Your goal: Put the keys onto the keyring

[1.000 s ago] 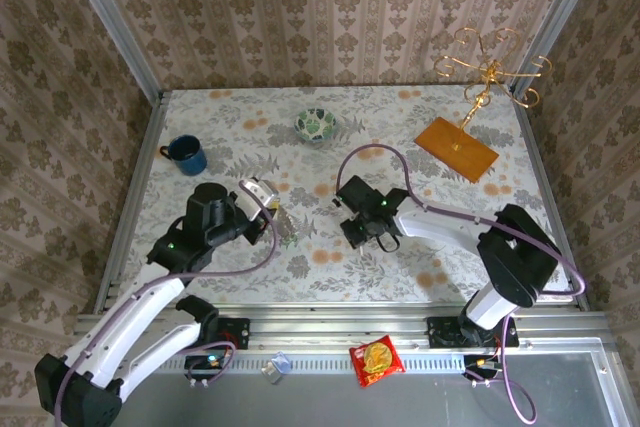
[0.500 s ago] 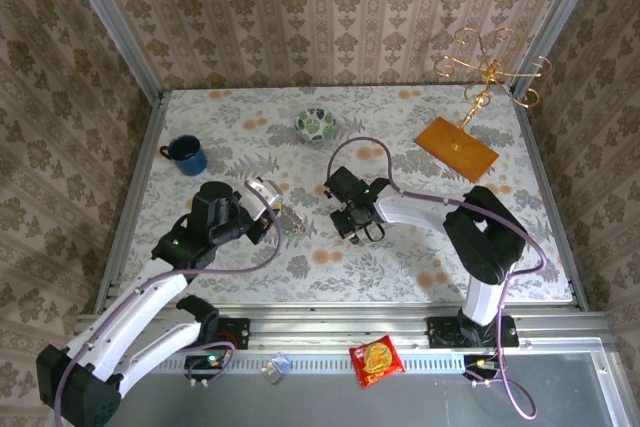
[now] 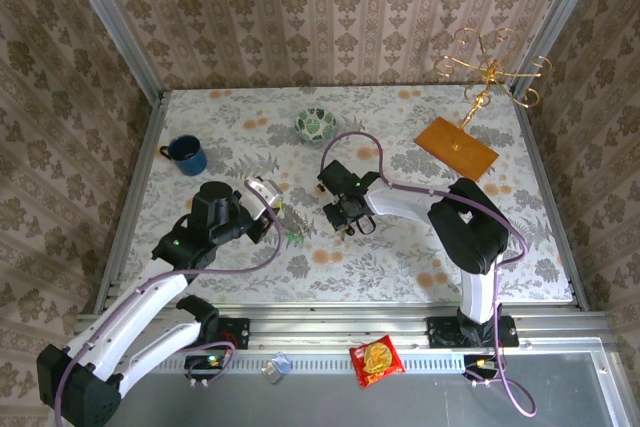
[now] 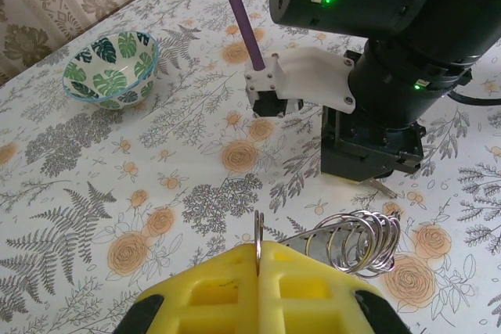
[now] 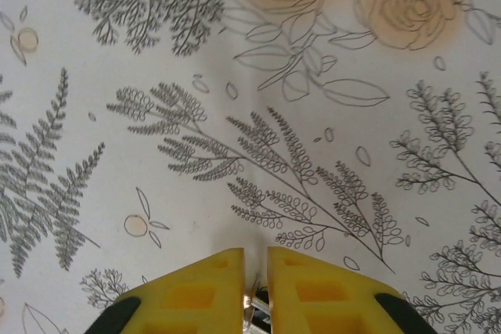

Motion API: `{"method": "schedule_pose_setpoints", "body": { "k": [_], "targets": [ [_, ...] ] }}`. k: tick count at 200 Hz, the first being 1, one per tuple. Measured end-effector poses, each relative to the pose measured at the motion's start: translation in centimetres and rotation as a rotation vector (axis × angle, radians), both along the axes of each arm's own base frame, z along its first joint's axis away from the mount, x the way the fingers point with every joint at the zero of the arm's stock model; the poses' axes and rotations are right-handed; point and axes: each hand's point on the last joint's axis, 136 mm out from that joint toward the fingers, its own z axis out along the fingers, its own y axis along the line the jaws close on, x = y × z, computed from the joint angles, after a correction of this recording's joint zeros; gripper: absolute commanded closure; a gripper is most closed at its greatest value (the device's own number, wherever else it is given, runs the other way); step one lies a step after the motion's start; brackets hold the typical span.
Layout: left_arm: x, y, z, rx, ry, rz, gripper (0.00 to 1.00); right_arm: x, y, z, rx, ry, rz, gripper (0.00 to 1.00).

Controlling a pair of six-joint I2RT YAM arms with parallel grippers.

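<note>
The right gripper (image 5: 254, 257) is swinging left across the desk (image 4: 94, 193) and is now sitting near the left gripper (image 4: 258, 249). Its fingers are standing a slit apart around a glint of metal, so I cannot tell whether it is gripping or letting go, though a threading attempt seems to be nearing. The left gripper is clenching the keyring (image 4: 360, 240), a cluster of thin silvery loops fanning out well above the desk, while a small silvery key (image 4: 381, 187) is poking out beneath the right gripper.
</note>
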Motion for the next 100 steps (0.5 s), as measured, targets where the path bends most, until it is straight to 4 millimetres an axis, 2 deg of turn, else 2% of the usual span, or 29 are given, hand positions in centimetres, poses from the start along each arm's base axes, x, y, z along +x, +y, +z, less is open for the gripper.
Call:
{"method": "schedule_pose_setpoints", "body": {
  "k": [19, 100],
  "targets": [
    [0.0, 0.0, 0.0, -0.001, -0.003, 0.001, 1.00, 0.0, -0.3, 0.0, -0.004, 0.009, -0.006, 0.71],
    [0.0, 0.1, -0.5, 0.004, 0.005, 0.003, 1.00, -1.0, -0.8, -0.2, -0.020, 0.055, 0.008, 0.65]
  ]
}}
